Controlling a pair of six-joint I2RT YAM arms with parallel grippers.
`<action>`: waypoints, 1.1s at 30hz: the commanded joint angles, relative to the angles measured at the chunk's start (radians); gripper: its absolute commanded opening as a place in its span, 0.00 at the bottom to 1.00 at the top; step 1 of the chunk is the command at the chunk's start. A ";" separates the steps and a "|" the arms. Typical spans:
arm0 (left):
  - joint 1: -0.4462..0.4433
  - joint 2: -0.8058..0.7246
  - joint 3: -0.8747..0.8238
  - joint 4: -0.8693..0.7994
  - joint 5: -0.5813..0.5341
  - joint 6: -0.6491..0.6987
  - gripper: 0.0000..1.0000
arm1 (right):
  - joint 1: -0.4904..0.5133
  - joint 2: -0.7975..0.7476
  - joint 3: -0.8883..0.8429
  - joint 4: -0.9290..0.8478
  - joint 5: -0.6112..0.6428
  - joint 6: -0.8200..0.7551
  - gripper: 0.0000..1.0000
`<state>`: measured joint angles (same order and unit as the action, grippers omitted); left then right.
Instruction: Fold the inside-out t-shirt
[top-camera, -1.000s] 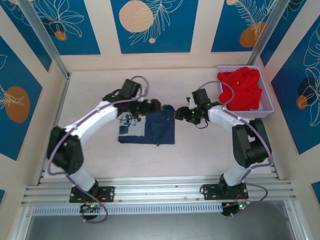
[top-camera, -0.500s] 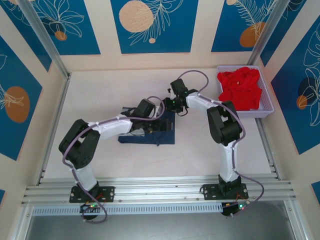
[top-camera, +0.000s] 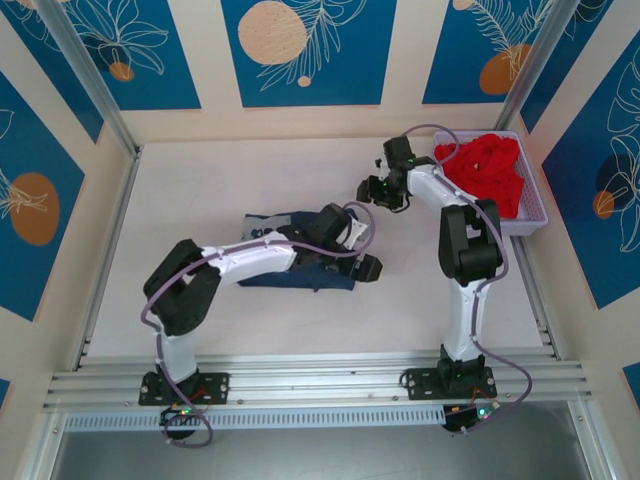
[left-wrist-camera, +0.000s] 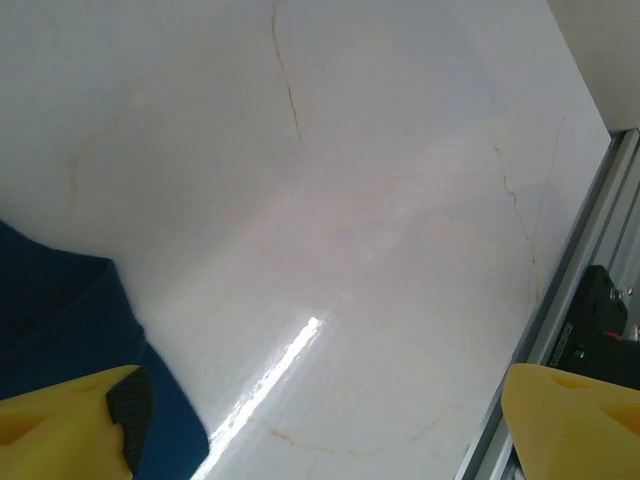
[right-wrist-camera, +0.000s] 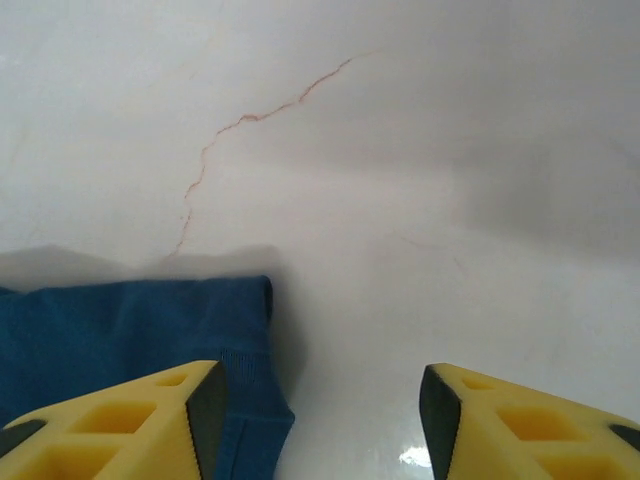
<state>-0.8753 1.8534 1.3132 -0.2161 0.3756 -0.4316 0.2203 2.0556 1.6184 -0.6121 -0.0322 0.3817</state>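
The inside-out t-shirt (top-camera: 285, 277) lies folded into a dark navy rectangle at the table's middle, partly hidden under my left forearm. My left gripper (top-camera: 365, 264) hangs just past the shirt's right edge. In the left wrist view it (left-wrist-camera: 320, 440) stands open over bare table, with the navy cloth (left-wrist-camera: 60, 330) at the lower left. My right gripper (top-camera: 374, 190) is up and to the right of the shirt, apart from it. Seen from the right wrist, it (right-wrist-camera: 320, 430) is open with nothing between the fingers, and a hemmed corner of the t-shirt (right-wrist-camera: 140, 320) lies ahead of the left finger.
A lavender basket (top-camera: 532, 214) holding a bright red garment (top-camera: 485, 175) stands at the back right, close behind my right arm. An aluminium rail (top-camera: 320, 385) runs along the near edge. Walls close in the table at left, back and right.
My left arm has swept rightward across the shirt to its right edge. My right gripper has moved toward the back of the table, off the shirt.
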 joint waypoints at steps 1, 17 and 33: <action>0.071 -0.169 -0.050 -0.098 -0.058 0.109 0.90 | 0.019 -0.186 -0.144 0.002 -0.166 0.000 0.57; 0.642 0.168 0.088 -0.155 0.036 0.012 0.85 | 0.321 -0.268 -0.549 0.278 -0.253 0.347 0.44; 0.221 -0.408 -0.618 0.145 -0.037 -0.242 0.86 | 0.140 0.280 0.442 -0.121 -0.148 0.019 0.40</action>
<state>-0.5621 1.4982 0.7097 -0.1303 0.3466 -0.5896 0.3279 2.2757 1.8351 -0.6006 -0.1566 0.5156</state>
